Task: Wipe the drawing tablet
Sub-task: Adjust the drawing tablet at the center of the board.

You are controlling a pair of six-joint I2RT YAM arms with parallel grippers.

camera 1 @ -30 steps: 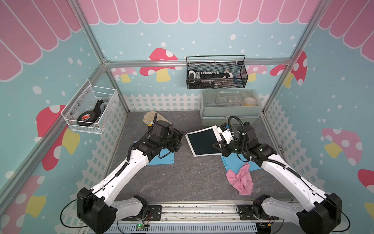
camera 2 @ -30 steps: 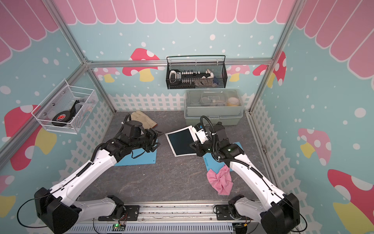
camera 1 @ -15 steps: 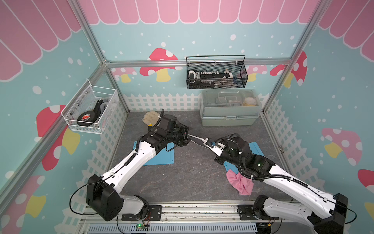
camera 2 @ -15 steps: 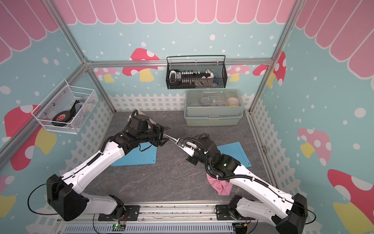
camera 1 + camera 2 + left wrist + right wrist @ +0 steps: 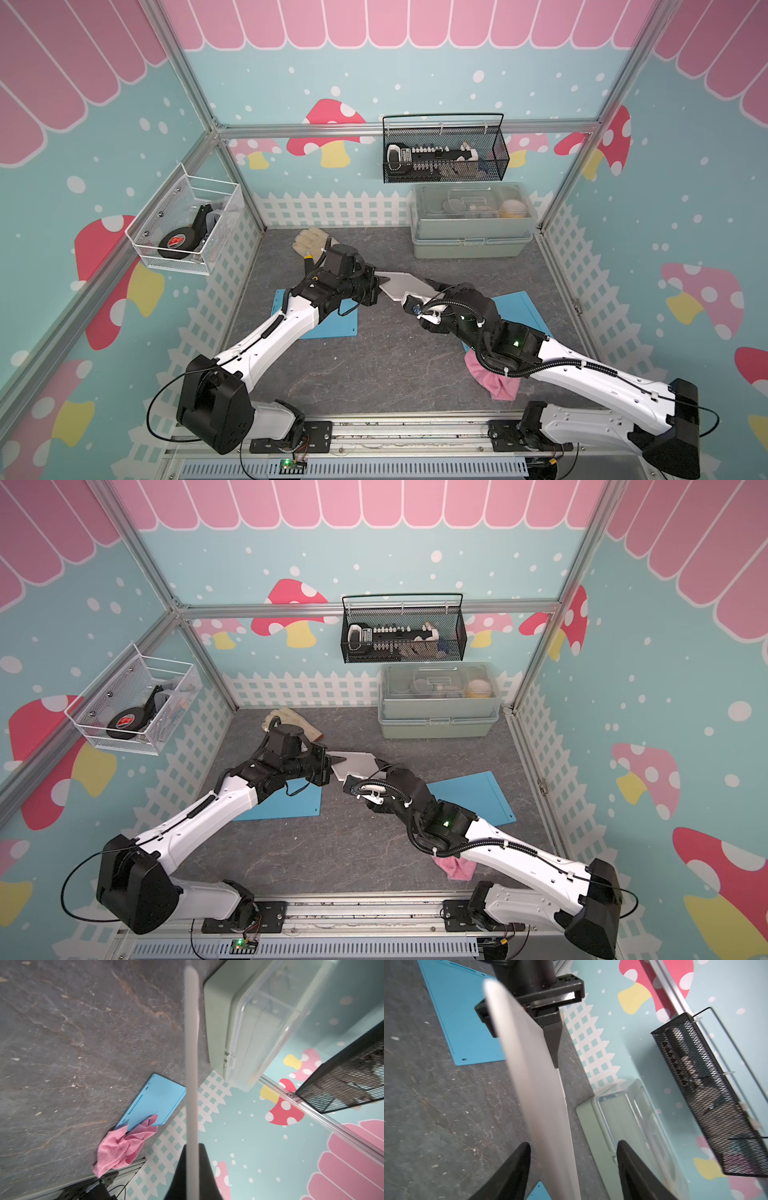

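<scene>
The drawing tablet (image 5: pixel 400 285) (image 5: pixel 356 764) hangs above the middle of the table, tilted nearly on edge with its pale back showing. My left gripper (image 5: pixel 376 285) (image 5: pixel 328 765) (image 5: pixel 192 1147) is shut on one end of it; in the left wrist view the tablet (image 5: pixel 191 1053) shows as a thin grey strip pinched between the dark fingers. My right gripper (image 5: pixel 419 291) (image 5: pixel 370 771) (image 5: pixel 574 1144) is open at the other end, and the tablet (image 5: pixel 533 1084) passes between its spread fingers. A pink cloth (image 5: pixel 498 382) (image 5: pixel 455 866) (image 5: pixel 124 1147) lies on the table under the right arm.
Two blue mats (image 5: pixel 332 322) (image 5: pixel 519 307) lie flat on the grey table. A tan glove (image 5: pixel 309 243) rests at the back left. A lidded green bin (image 5: pixel 469 245) stands at the back right, under a black mesh basket (image 5: pixel 444 153). A white wire basket (image 5: pixel 187 232) hangs on the left wall.
The tablet, already up off the table, turned on edge. My left gripper closed on its end, and my right gripper, shut on it before, opened.
</scene>
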